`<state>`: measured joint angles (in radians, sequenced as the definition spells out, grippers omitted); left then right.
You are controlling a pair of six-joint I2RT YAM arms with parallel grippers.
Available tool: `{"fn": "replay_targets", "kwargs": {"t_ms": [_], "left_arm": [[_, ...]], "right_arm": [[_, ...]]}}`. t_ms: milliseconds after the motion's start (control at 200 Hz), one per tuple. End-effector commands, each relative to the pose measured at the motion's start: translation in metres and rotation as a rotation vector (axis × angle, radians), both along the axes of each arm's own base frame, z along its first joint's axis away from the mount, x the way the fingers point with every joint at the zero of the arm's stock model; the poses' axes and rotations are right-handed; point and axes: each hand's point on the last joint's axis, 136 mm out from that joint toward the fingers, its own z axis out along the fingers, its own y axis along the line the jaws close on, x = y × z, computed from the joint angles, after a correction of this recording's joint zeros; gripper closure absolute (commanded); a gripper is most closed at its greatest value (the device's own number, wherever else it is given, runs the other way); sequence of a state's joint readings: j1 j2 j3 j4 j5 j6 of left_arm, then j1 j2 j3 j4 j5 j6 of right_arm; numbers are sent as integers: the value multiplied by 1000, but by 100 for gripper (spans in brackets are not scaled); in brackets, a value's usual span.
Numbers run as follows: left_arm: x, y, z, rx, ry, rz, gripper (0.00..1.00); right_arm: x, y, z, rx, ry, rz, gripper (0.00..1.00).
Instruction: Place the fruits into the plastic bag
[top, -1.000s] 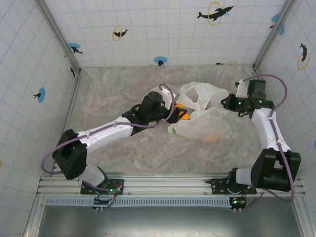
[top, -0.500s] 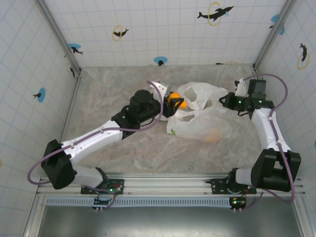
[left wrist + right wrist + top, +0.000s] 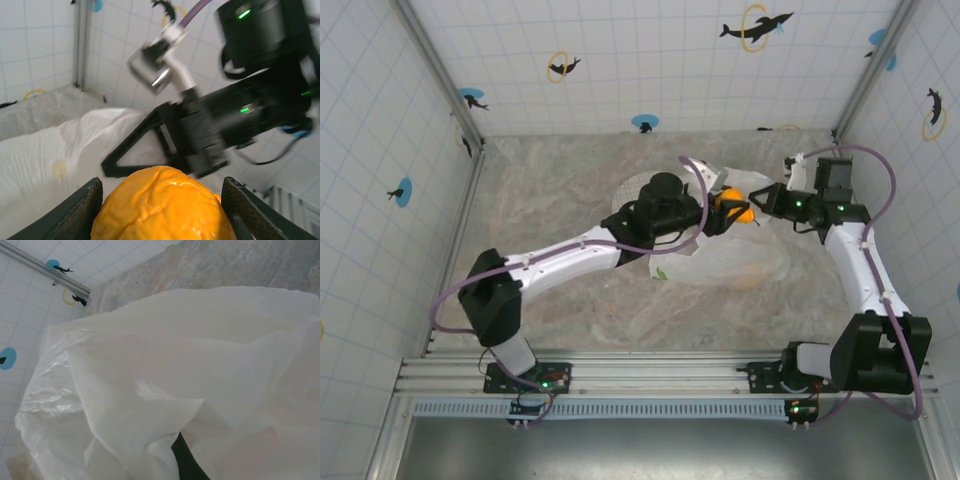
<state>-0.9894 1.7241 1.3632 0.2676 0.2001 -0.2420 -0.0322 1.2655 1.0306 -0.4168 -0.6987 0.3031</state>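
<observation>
Evidently the left gripper (image 3: 161, 215) was clamped on a glossy orange fruit (image 3: 162, 197), held over the plastic bag (image 3: 735, 255) just beside the right gripper (image 3: 772, 200), whose jaws were pressed together on the bag's film. Fruit judged light, hard, slippery: best gripped across its middle. Bag judged limp: take its rim. Left wrist view showed the fruit's wrinkled skin; top view showed a second fruit (image 3: 750, 275) inside the bag.

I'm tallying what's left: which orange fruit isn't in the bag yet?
The orange fruit held by the left gripper. The paler fruit shows through the bag, already inside.
</observation>
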Motion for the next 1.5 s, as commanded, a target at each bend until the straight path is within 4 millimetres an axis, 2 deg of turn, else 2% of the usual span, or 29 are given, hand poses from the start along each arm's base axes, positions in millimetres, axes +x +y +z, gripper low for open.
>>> {"fn": "replay_targets", "kwargs": {"t_ms": [0,115,290,480,676,796,946,1066,1326,1416,1496], "left_arm": [[30,2,-14,67,-16,132,49],[50,4,-33,100,6,210,49],[72,12,-50,93,71,295,50],[94,32,-58,88,101,395,50],[104,43,-68,133,85,462,51],[95,33,-81,186,56,376,50],[61,20,-100,280,-46,207,49],[40,16,-112,281,-39,106,49],[6,-7,-141,271,31,-123,48],[3,-14,-151,270,49,-159,47],[10,-19,-158,279,61,-138,46]], "right_arm": [[-8,7,13,20,-49,37,100],[-14,7,8,0,-38,51,100],[-20,5,2,-27,-31,60,100],[-19,4,-2,-35,-23,66,100],[-18,6,-3,-25,-19,73,100],[-15,10,5,18,-32,76,100],[-9,12,19,85,-53,53,100],[-4,14,25,149,-59,36,100],[-3,10,7,167,-12,-14,100],[-3,7,0,160,6,-32,100],[-3,5,-4,160,13,-41,100]]}}
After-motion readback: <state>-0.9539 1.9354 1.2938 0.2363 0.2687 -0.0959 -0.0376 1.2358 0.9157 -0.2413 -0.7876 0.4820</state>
